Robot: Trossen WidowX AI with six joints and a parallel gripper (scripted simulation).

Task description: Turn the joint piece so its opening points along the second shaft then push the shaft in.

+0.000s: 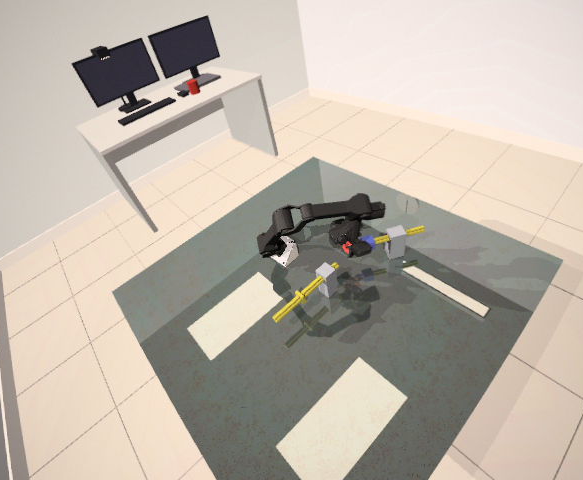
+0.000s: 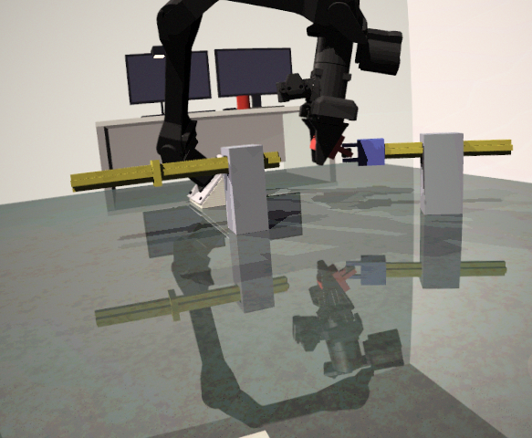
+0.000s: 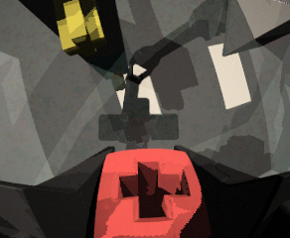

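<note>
The red joint piece (image 1: pixel 346 246) (image 2: pixel 337 150) (image 3: pixel 120 213) hangs by a blue fork (image 1: pixel 368 241) (image 2: pixel 371 151) on the end of the first yellow shaft (image 1: pixel 415 229) (image 2: pixel 487 147), held in a grey block (image 1: pixel 394 242) (image 2: pixel 441 174). My gripper (image 1: pixel 356 249) (image 2: pixel 325 151) (image 3: pixel 144 153) points down and is shut on the joint piece, one finger on each side. Its cross-shaped opening faces the wrist camera and looks tilted upward. The second yellow shaft (image 1: pixel 286 310) (image 2: pixel 109 176) (image 3: pixel 77 25) passes through the other grey block (image 1: pixel 326 279) (image 2: pixel 246 188), its near end apart from the joint piece.
The second shaft has a raised collar (image 1: pixel 300 296) (image 2: pixel 156 172) on its far side of the block. Both blocks stand on a dark reflective surface (image 1: pixel 436 361) (image 2: pixel 115 377). The white arm base (image 1: pixel 287 254) is behind the second block. A desk (image 1: pixel 97 136) with two monitors stands farther back.
</note>
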